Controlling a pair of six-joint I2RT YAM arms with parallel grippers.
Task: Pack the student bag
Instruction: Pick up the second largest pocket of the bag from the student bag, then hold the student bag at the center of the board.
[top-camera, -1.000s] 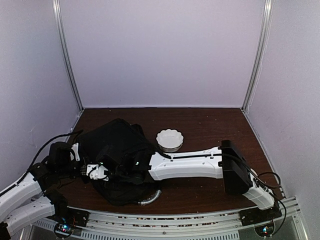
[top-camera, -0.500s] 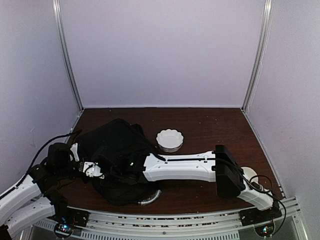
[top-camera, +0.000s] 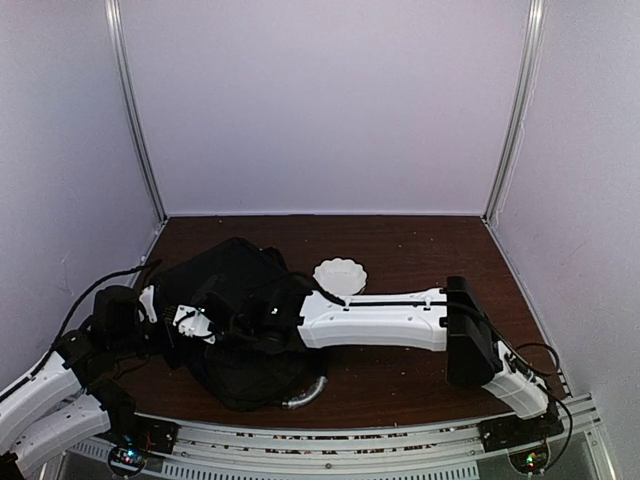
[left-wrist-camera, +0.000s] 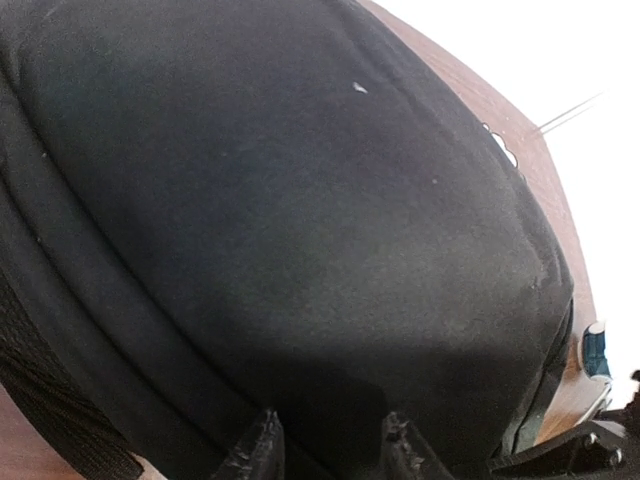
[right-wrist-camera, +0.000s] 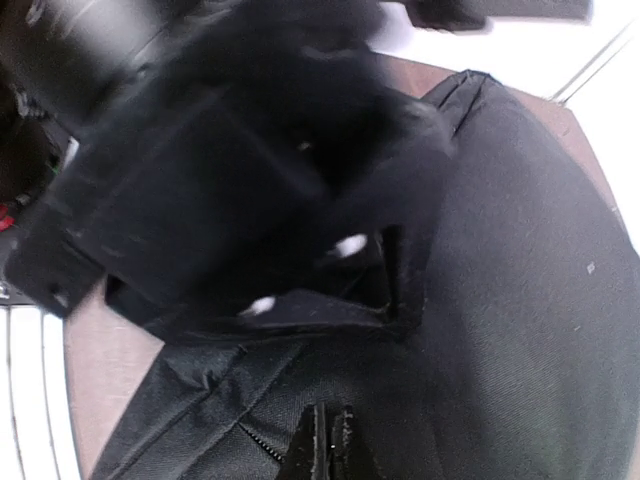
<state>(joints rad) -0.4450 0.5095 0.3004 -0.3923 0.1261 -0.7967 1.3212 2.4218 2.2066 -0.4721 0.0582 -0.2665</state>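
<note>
The student bag (top-camera: 240, 300), a big black backpack, lies at the left front of the table, its silvery-grey handle (top-camera: 305, 393) at the near edge. My left gripper (top-camera: 185, 322) is at the bag's left side. In the left wrist view it (left-wrist-camera: 332, 445) is open, with both fingers pressed to the bag's black fabric (left-wrist-camera: 300, 200). My right gripper (top-camera: 222, 300) reaches across over the bag. In the right wrist view it (right-wrist-camera: 328, 440) is shut, tips down on the bag (right-wrist-camera: 520, 300) at the end of a zip line (right-wrist-camera: 258, 440). What it pinches is hidden.
A white fluted bowl (top-camera: 340, 276) stands just behind the right arm's white forearm (top-camera: 380, 322). Pale walls with metal posts (top-camera: 135, 110) close in the table at the left, back and right. Brown tabletop (top-camera: 420, 250) shows to the right of the bag.
My right gripper has moved away from the near edge and up over the bag, and the bag's top has stayed as it was. The left gripper has stayed in place.
</note>
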